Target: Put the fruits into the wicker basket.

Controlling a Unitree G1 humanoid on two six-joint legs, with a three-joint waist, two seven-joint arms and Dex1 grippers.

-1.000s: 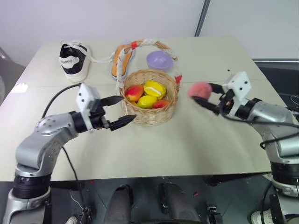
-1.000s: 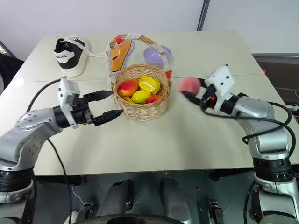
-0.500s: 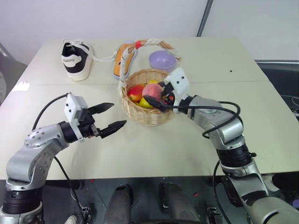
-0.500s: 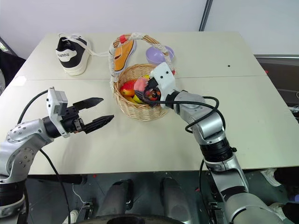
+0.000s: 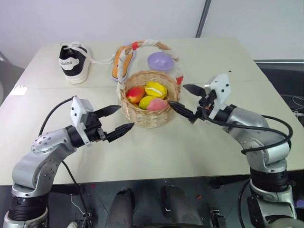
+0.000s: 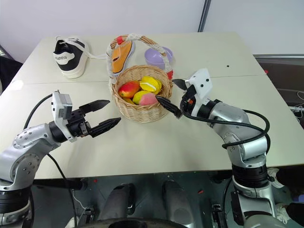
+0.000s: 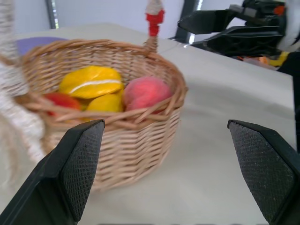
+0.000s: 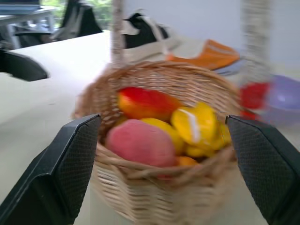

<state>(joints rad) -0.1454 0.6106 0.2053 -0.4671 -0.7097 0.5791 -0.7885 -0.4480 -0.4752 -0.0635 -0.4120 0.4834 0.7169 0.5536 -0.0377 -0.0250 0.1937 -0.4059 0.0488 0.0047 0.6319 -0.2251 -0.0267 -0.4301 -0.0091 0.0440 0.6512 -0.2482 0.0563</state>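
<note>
The wicker basket (image 5: 151,118) stands mid-table with its cloth-wrapped handle arching over it. Inside lie the fruits: a pink peach (image 5: 157,104), a red-orange mango (image 5: 136,93), a yellow lemon (image 5: 156,89) and another yellow one (image 5: 146,101). My right gripper (image 5: 176,94) hovers just right of the basket's rim, open and empty, pointing at it. My left gripper (image 5: 124,118) is open and empty just left of the basket, near its wall. In the right wrist view the peach (image 8: 140,143) rests at the front of the basket.
A black-and-white sneaker (image 5: 74,61) sits at the back left. An orange shoe (image 5: 118,61) lies behind the basket, and a lilac bowl (image 5: 161,61) stands just behind it to the right. Bare table lies in front of both grippers.
My right gripper carried the pink peach from the right into the basket, let it go and drew back right, open. The left arm has hardly moved.
</note>
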